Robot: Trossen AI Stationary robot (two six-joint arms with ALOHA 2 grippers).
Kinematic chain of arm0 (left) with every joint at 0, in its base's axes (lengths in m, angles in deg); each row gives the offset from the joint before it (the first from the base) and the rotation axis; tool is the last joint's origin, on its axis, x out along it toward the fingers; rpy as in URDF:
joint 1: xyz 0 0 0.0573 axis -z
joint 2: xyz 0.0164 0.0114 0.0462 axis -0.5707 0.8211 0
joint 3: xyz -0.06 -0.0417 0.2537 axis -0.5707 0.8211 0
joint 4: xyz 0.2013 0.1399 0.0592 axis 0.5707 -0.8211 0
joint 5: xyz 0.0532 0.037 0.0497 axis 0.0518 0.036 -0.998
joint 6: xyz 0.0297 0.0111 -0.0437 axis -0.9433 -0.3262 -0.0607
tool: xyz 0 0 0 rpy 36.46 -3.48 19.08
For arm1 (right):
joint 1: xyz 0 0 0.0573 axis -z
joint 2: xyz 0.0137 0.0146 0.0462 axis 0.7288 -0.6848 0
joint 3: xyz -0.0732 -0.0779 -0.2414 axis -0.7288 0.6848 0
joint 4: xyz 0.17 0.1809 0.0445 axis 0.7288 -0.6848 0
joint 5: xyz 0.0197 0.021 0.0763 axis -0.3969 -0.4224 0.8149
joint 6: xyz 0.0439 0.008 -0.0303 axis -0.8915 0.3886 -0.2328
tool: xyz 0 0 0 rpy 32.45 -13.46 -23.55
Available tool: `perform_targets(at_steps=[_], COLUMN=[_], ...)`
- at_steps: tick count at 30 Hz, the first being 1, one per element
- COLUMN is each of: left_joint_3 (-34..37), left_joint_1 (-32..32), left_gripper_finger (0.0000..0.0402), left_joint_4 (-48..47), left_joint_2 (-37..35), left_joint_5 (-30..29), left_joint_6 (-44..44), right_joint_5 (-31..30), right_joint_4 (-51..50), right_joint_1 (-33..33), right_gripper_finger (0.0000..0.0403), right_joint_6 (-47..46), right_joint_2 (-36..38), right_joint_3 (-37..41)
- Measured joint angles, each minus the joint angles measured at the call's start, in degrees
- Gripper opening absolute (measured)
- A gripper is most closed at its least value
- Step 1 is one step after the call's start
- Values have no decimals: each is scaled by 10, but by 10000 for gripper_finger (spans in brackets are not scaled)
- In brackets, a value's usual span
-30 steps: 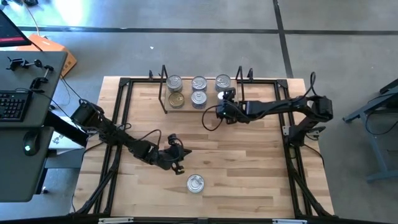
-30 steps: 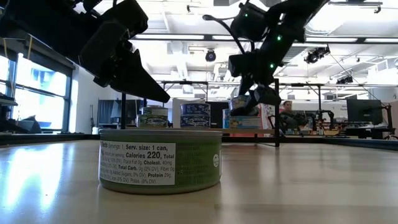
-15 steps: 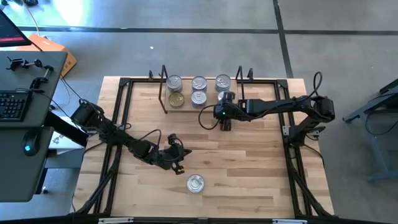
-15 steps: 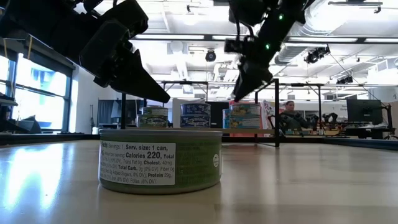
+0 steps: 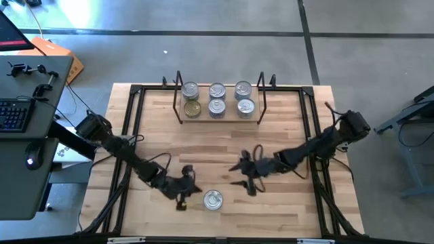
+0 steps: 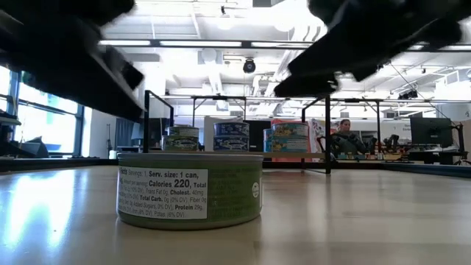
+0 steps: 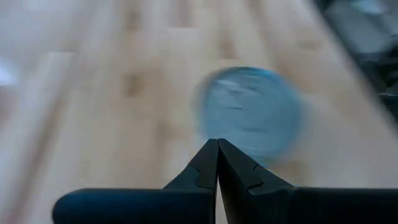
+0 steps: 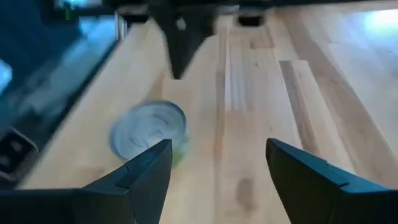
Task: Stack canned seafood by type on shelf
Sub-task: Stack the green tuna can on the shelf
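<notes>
Now shelf [image 5: 219,118] holds six tins [image 5: 216,99] (sorted).

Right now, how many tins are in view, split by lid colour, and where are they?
Silver-lidded tins on the shelf: 5, such as the one at the back left
Gold-lidded tin on the shelf: 1
Silver-lidded tin on the tabletop: 1
Total: 7

Two dark, nearly black jointed arms, thin and segmented, with loose black cables looping off each near the wrist. Left gripper [image 7: 217,163]: two black tapered pointed fingers on a wide dark crossbar. Right gripper [image 8: 219,163]: broad black wedge fingers, matte.
</notes>
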Motion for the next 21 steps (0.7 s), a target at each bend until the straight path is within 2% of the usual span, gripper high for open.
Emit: perform_targets(at_steps=[5, 8, 10, 13, 17, 21], left_joint_3=[0, 0, 0, -6, -35, -58], left_joint_1=[26, 10, -9, -48, -86, -115], left_gripper_finger=[0, 0, 0, 0, 0, 0], left_joint_4=[67, 110, 131, 154, 184, 129], left_joint_2=[2, 17, 37, 74, 121, 143], left_joint_5=[53, 113, 156, 204, 256, 298], left_joint_6=[24, 27, 31, 28, -24, -35], right_joint_5=[-152, -233, -267, -284, -284, -275], right_joint_4=[156, 187, 189, 192, 189, 186], right_joint_1=[-69, -92, -95, -91, -77, -65], right_gripper_finger=[252, 252, 252, 252, 252, 252], right_joint_6=[-77, -86, -88, -87, -86, -86], right_joint_2=[0, 0, 0, 0, 0, 0], right_joint_3=[85, 111, 115, 115, 115, 115])
